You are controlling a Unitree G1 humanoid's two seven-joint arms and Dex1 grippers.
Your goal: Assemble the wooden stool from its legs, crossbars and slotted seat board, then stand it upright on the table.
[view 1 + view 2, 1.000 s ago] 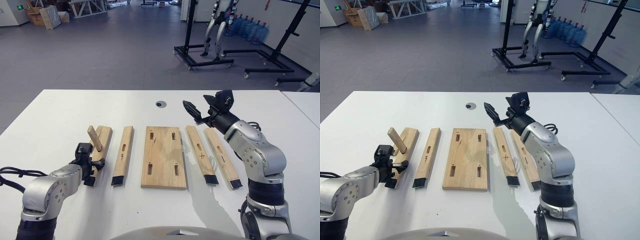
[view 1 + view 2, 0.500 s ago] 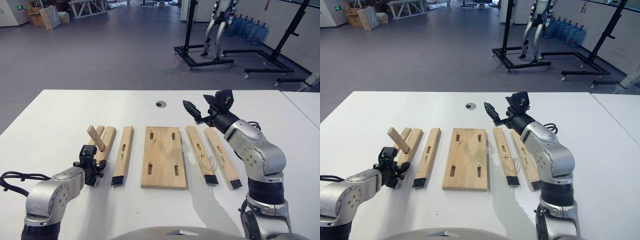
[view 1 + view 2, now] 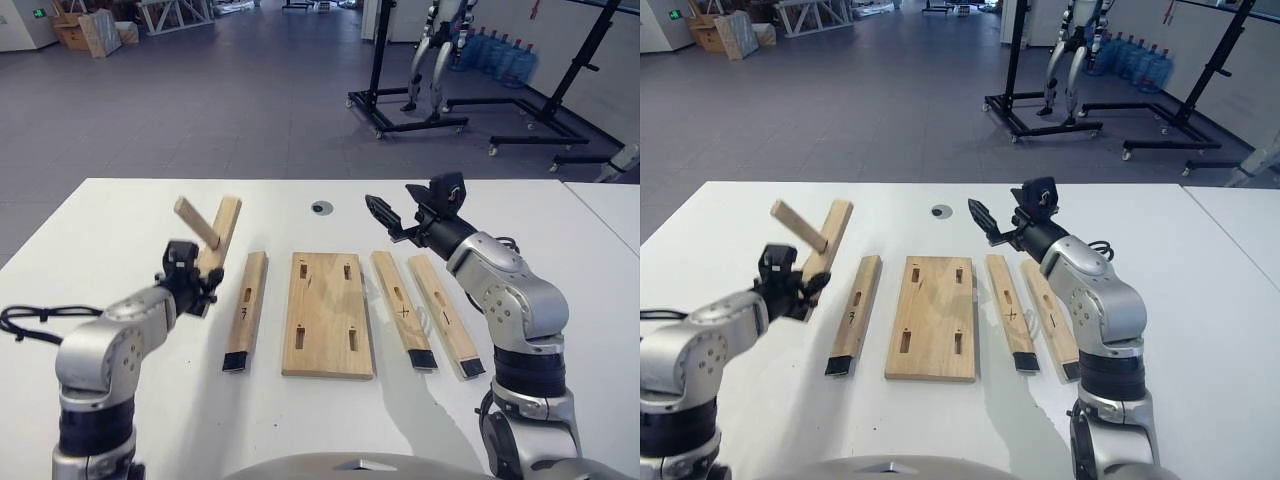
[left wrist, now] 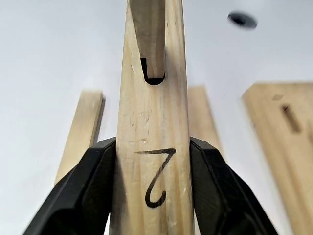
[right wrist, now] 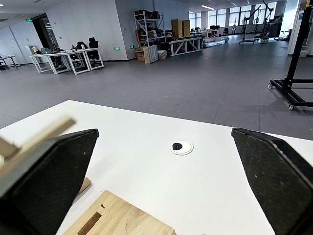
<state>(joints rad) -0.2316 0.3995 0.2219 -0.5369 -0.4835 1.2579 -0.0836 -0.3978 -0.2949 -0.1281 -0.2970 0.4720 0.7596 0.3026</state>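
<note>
The left gripper (image 3: pixel 192 280) has lifted the leg marked 2 (image 3: pixel 222 222) off the surface (image 3: pixel 110 220), where it lay flat left of the seat board (image 3: pixel 325 312) half a second ago. It now slants upward with the crossbar (image 3: pixel 196 221) seated in its slot and jutting sideways. In the head views the board lies flat, with a second leg (image 3: pixel 245 310) just left of it. The inner leg (image 3: pixel 402 308) and outer leg (image 3: pixel 445 315) lie just right of it. The right gripper (image 3: pixel 412 205) hovers past the board's far right corner, jaws spread and empty, near a cable hole (image 3: pixel 321 208). The left wrist view shows the jaws pinching the numbered leg by both edges, and a wood strip (image 4: pixel 80 132) lies on the surface below. In the right wrist view the spread jaws frame the cable hole, with a corner of the board beneath.
</note>
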